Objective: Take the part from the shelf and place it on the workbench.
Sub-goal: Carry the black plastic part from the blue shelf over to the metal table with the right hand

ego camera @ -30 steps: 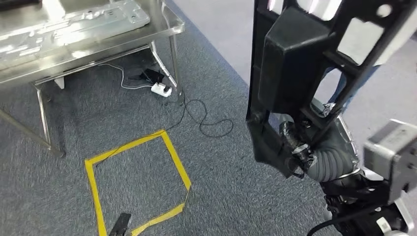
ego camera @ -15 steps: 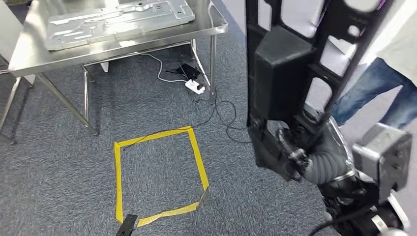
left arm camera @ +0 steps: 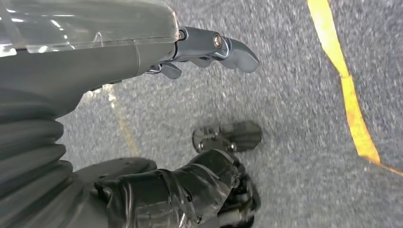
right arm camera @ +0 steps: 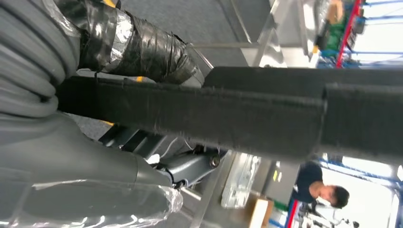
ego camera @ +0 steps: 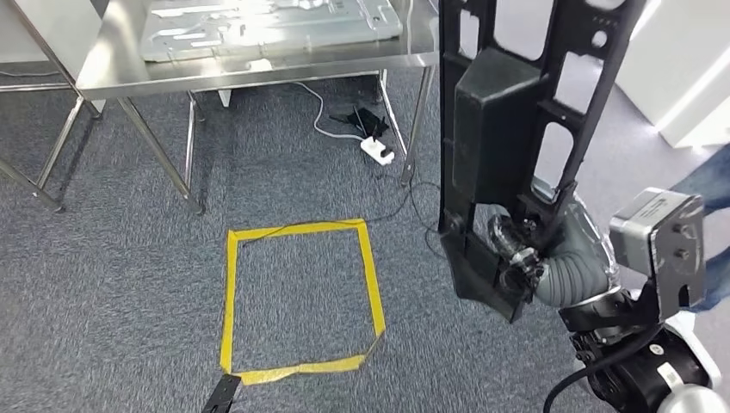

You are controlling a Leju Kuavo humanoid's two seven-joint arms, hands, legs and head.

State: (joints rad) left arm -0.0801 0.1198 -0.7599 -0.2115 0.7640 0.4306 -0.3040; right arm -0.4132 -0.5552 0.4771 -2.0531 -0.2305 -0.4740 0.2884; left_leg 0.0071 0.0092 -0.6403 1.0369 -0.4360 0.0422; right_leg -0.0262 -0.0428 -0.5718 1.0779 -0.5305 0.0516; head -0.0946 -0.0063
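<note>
A: Which step can be judged to be in hand?

B: The carrying step. On the left, the left hand [left arm camera: 209,52] is seen hanging over the grey carpet with its fingers spread and nothing held. Further right, the yellow tape square [ego camera: 301,297] is marked on the floor, and beyond it the steel workbench [ego camera: 258,64] is seen with a pressed metal sheet [ego camera: 267,17] lying on its top. At the right, the black part [ego camera: 508,129] is held upright by the right hand [ego camera: 516,254], whose fingers are wrapped round the lower end of the frame.

A: So the part is off the shelf but not yet on the workbench?

B: That is the judgement; the part is well apart from the bench top and is carried in the air.

A: What is called for next?

B: An approach to the bench is probably needed, then the part has to be lowered onto a bare stretch of the top beside the metal sheet. The grip should be kept firm, since the tall frame could swing.

A: And containers?

B: None can be made out; a power strip [ego camera: 376,150] and cables are noted under the bench.
</note>
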